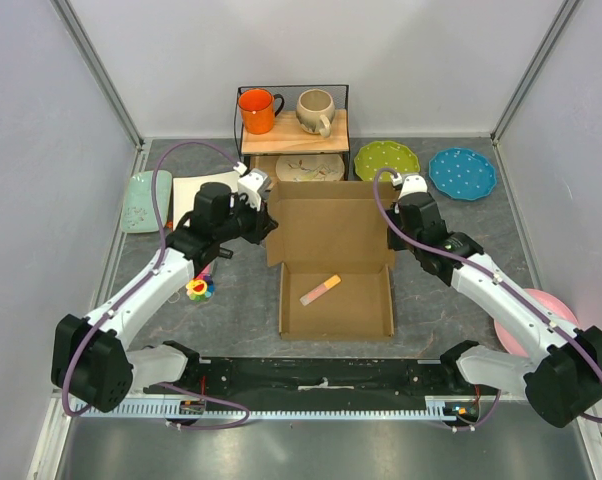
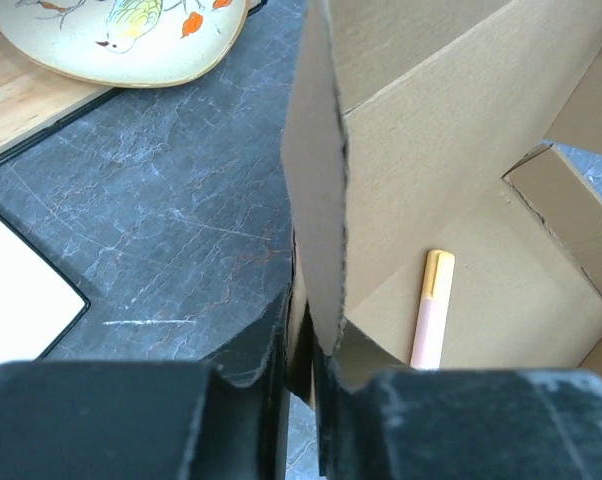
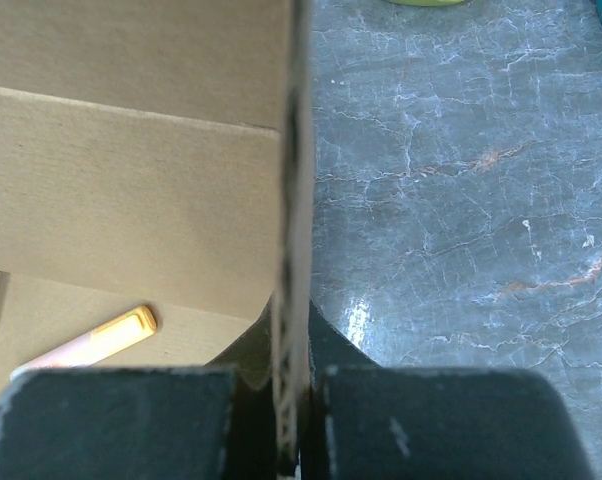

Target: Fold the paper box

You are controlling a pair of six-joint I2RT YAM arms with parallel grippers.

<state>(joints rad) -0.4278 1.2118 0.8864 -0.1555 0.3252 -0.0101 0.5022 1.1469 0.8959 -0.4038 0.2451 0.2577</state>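
Note:
The paper box (image 1: 351, 310) is brown cardboard lying in the middle of the table, its shallow tray toward me and its lid panel (image 1: 331, 225) raised at the back. A pink and orange marker (image 1: 320, 289) lies in the tray. My left gripper (image 1: 269, 215) is at the lid's left edge. In the left wrist view my left gripper (image 2: 303, 370) is shut on a folded side flap (image 2: 316, 200). My right gripper (image 1: 391, 238) is at the lid's right edge. In the right wrist view my right gripper (image 3: 291, 390) is shut on the edge-on flap (image 3: 293, 150).
A wire rack at the back holds an orange mug (image 1: 259, 110) and a beige mug (image 1: 316, 110), with a patterned plate (image 1: 311, 167) under it. Green (image 1: 386, 160), blue (image 1: 462, 172), mint (image 1: 144, 200), white square (image 1: 193, 195) and pink (image 1: 526, 325) plates lie around. A colourful toy (image 1: 199, 289) lies left of the box.

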